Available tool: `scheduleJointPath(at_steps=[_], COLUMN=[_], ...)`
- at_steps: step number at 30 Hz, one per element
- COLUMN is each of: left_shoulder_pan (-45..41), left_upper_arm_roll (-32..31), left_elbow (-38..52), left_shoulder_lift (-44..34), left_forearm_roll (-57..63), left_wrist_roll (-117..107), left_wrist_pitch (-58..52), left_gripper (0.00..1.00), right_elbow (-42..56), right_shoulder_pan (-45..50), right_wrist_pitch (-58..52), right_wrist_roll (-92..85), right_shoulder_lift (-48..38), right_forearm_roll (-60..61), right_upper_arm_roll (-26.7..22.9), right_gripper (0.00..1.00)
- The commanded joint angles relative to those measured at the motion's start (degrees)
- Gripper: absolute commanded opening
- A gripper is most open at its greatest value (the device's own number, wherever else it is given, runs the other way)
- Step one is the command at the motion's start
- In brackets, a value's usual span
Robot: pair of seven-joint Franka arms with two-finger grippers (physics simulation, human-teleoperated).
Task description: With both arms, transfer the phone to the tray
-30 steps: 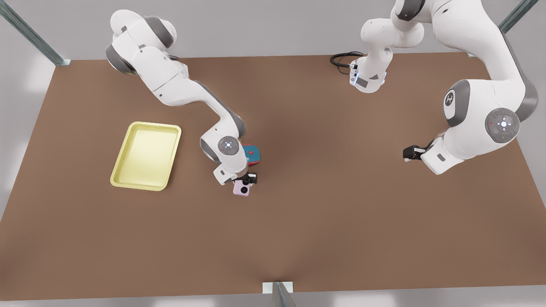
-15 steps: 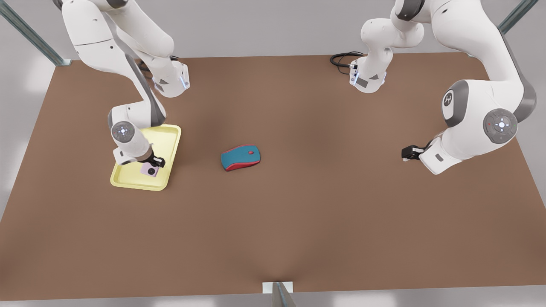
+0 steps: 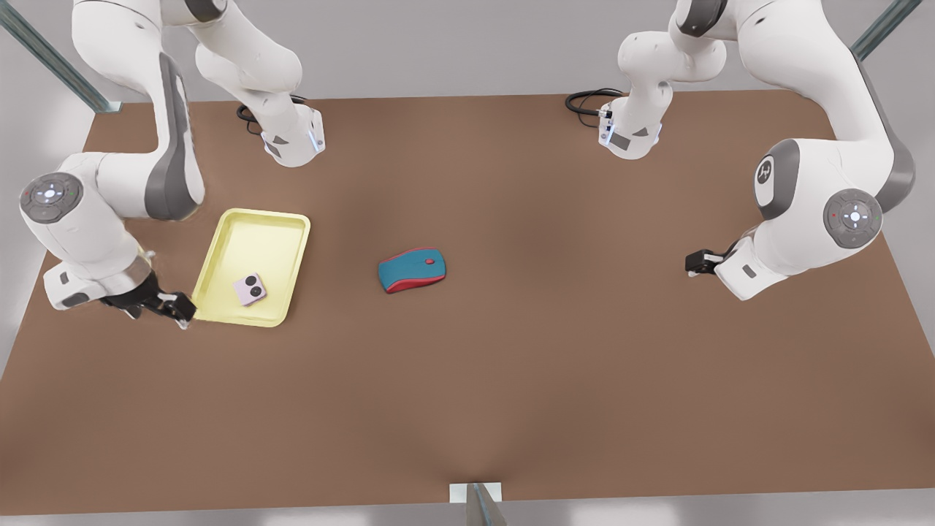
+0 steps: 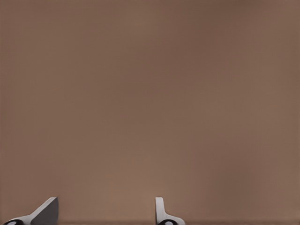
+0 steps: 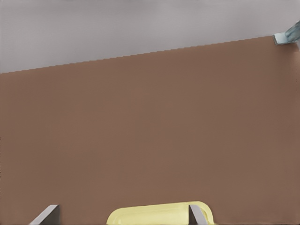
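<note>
Phone (image 3: 250,288) lies in the tray (image 3: 226,241); right gripper (image 3: 169,307) beside the rim, jaws open — could nudge it. Left gripper (image 3: 697,263) waits, open.

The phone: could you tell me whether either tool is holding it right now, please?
Neither. The phone lies free in the tray; the right tool and left tool are open and empty.

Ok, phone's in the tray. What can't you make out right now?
- Tray: the right wrist view's edge cuts most of it off.
- Phone: the front view looks from above, so I cannot tell whether it lies flat.
- Left gripper: waiting, partly behind its own wrist in the front view.
- Right gripper: open beside the tray.
</note>
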Motion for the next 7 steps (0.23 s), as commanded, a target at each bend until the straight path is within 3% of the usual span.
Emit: scheduleJointPath(at_steps=[1, 7], left_shoulder_pan=[0.0, 0.1], left_upper_arm_roll=[0.0, 0.0], left_elbow=[0.0, 0.2], left_shoulder_lift=[-0.1, -0.1], left_forearm_roll=[0.0, 0.1], left_wrist_roll=[-0.1, -0.8], left_wrist_pitch=[0.0, -0.1], left_gripper=[1.00, 1.00], right_elbow=[4.0, 6.5], right_shoulder_pan=[1.5, 1.6], right_wrist_pitch=[-20.0, -22.7], right_wrist_roll=[-15.9, -15.9], right_shoulder_lift=[-1.3, -3.1], right_forearm_roll=[3.3, 3.9], right_upper_arm_roll=[-2.1, -1.5], right_gripper=[1.00, 1.00])
